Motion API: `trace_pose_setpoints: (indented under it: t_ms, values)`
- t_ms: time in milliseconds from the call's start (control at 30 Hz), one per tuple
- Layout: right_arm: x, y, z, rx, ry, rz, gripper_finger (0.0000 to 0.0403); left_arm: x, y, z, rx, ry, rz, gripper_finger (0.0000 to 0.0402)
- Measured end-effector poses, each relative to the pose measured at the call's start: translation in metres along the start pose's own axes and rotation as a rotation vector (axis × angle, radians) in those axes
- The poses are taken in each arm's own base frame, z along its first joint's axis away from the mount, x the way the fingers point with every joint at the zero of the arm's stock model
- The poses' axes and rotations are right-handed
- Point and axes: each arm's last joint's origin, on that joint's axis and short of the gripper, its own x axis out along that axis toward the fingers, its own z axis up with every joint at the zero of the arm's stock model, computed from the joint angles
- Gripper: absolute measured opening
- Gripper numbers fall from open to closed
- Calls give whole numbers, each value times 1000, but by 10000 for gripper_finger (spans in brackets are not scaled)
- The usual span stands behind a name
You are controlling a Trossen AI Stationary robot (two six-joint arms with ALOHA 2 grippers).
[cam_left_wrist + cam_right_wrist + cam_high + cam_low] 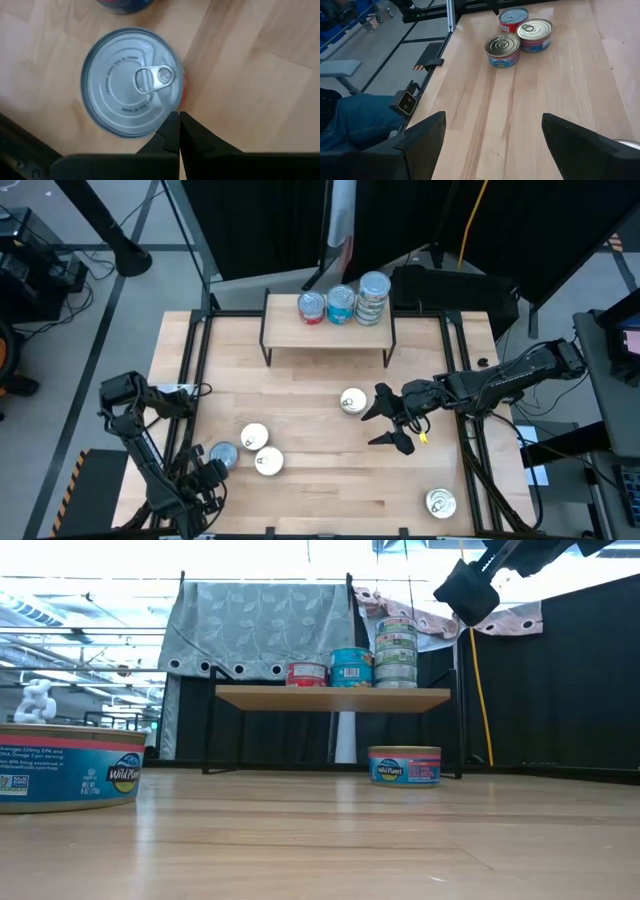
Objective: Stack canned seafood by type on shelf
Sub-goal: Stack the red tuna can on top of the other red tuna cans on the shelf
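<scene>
High view: our right hand hovers wide open, empty, just beside a loose tin in front of the shelf. Left hand is pinched closed over another tin. Next: lower right, straddle, close.

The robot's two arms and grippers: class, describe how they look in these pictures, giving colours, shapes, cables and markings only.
Both arms are dark, nearly black, built of jointed tubular segments. The right gripper has two broad, flat, matte black fingers and a small yellow mark beside it. The left gripper has black fingers tapering to narrow wedge tips. Thin black cables trail beside the left arm's base.
</scene>
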Motion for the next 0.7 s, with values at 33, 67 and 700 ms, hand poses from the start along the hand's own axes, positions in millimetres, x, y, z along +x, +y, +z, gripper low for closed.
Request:
trace_pose_setpoints:
  t_ms: [33,67,700]
  values:
    - [0,0,0,0,0,0,320,2,1,-1,2,0,6,0]
    - [0,0,0,0,1,0,320,4,2,-1,3,0,8,0]
    - [0,0,0,3,3,-1,320,27,-7,-9,-9,4,-34,0]
